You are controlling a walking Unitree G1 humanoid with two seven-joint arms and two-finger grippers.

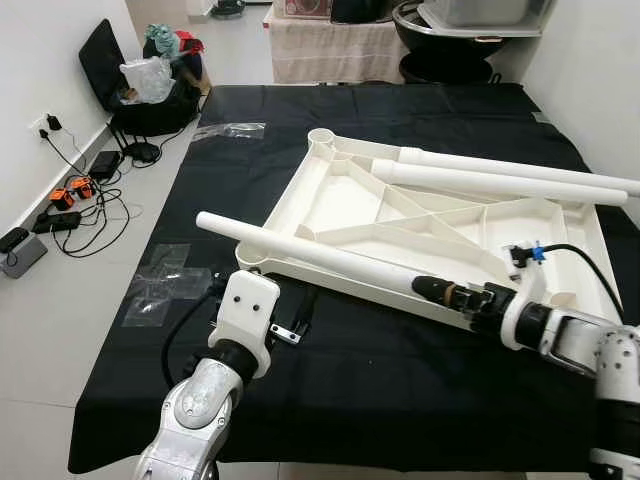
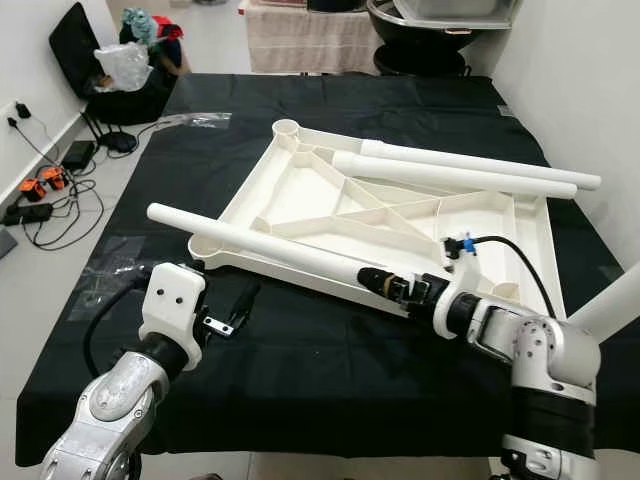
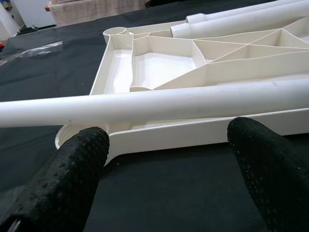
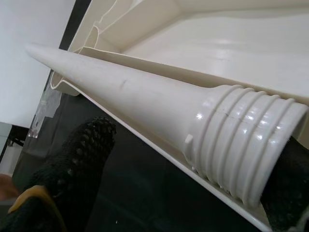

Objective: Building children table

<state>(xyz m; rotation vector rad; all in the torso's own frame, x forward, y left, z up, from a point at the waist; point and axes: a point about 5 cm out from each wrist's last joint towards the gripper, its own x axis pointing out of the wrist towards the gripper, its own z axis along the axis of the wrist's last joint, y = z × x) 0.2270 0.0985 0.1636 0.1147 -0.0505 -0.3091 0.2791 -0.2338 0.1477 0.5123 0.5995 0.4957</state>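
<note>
Tabletop [image 1: 400, 215], white plastic, lies upside down on black-covered desk [image 1: 400, 390] | near leg [image 1: 320, 255] rests loose along its front edge | right pincer [image 1: 450, 293] open at leg's threaded end | left pincer [image 3: 164, 159] apart, empty, beside tabletop corner | risk: leg rolls off or cross-threads | underside cells empty

One white tabletop [image 1: 400, 200] lies upside down on the one black mat [image 1: 400, 400]. Three loose white table legs [image 1: 320, 255] can be counted: one along the tabletop's near edge, two [image 1: 500, 165] side by side [image 1: 500, 185] across its far side. Two claws are near the tabletop, the left claw [image 3: 164, 164] and the right claw [image 1: 435, 290]. One clear plastic bag [image 1: 230, 130] lies beyond the tabletop's far corner.
</note>
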